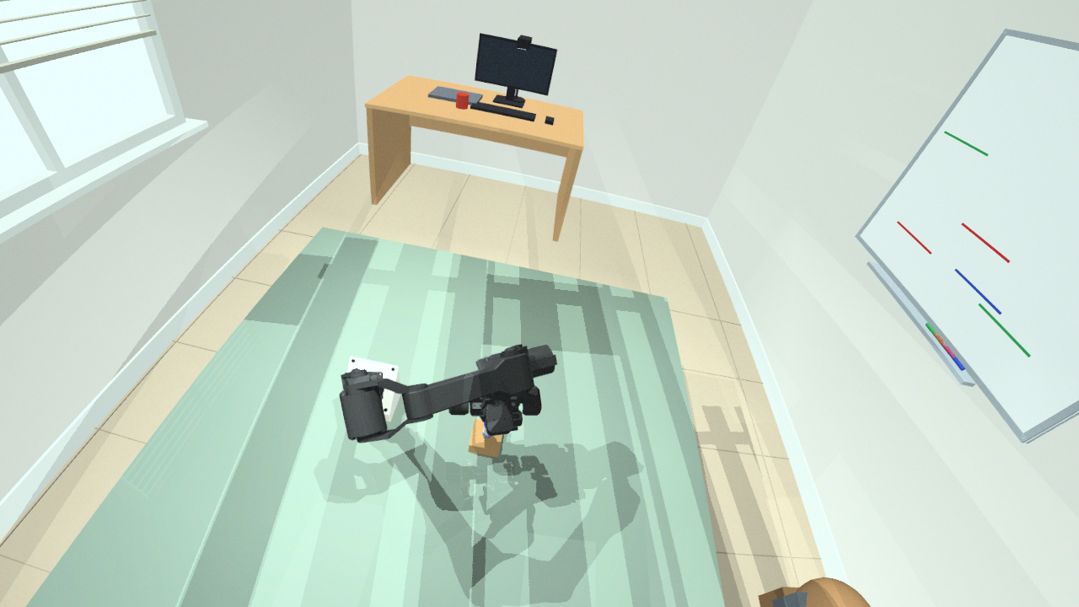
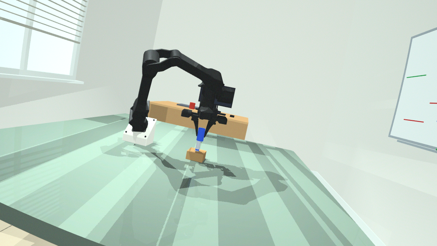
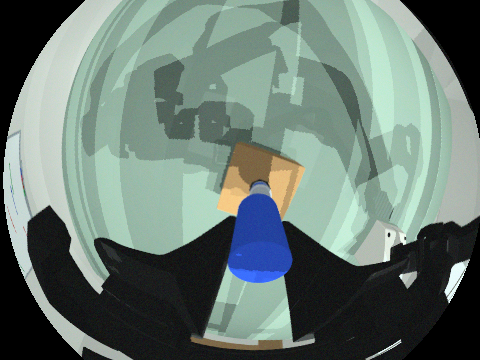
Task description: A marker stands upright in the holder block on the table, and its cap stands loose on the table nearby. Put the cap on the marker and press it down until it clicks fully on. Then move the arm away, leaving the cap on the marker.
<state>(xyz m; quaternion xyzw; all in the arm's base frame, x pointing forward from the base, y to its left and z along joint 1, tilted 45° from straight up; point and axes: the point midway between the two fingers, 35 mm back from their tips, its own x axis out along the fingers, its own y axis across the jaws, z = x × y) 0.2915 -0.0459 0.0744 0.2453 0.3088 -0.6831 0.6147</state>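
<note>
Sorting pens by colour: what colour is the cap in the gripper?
Blue: the cap, best seen in the wrist view.
</note>
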